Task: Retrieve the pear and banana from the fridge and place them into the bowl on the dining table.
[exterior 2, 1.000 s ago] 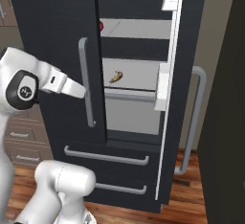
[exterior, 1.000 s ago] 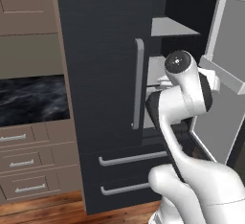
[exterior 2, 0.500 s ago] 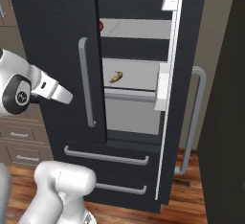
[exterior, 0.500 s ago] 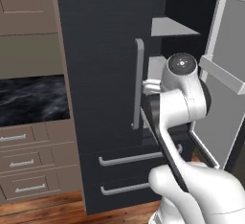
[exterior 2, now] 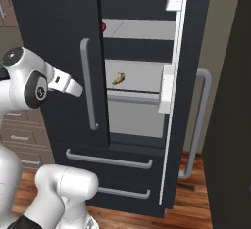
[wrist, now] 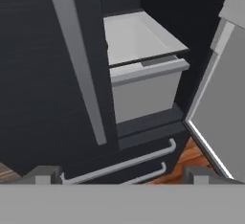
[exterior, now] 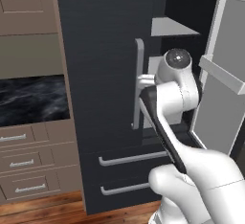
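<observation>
We've got the banana (exterior 2: 118, 79) sitting on a middle shelf inside the fridge (exterior 2: 54, 42), right door swung open, and our end effector (wrist: 119, 174) hangs in front with its jaws spread wide, holding nothing. It looks light, soft and easily bruised, so we'd pinch it gently across the middle of the curve.

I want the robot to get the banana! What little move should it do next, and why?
Probably swing the open claw toward the gap beside the shut left door and reach in. The right door is open, the banana lies on a shelf inside the fridge, and the claw holds nothing and sits outside, facing the bin below.
</observation>
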Tool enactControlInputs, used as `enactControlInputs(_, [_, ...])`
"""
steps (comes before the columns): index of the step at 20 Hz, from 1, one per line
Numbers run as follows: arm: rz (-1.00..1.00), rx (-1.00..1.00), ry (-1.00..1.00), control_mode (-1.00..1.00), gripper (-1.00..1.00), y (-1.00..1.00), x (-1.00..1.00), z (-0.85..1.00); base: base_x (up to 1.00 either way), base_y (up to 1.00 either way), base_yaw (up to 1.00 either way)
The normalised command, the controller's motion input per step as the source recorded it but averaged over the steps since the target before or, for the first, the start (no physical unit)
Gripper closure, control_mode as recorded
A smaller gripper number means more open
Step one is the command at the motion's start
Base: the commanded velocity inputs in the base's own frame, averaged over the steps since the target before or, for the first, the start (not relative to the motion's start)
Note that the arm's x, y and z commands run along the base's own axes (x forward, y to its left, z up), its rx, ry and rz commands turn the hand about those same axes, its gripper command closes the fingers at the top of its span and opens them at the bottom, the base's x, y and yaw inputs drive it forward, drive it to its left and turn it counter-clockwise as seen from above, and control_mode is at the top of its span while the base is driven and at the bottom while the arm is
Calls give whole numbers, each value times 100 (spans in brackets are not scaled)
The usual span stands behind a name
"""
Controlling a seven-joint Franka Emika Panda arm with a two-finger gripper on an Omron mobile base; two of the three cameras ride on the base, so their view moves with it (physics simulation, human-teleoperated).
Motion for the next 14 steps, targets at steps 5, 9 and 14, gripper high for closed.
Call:
enactControlInputs(5, [0, 0, 0, -100, -100, 2, 81, -19, 0, 0, 0])
enactControlInputs(9, [0, 0, 0, -100, -100, 1, 75, -17, 0, 0, 0])
enactControlInputs(14, [2, 0, 0, -100, -100, 5, 66, -16, 0, 0, 0])
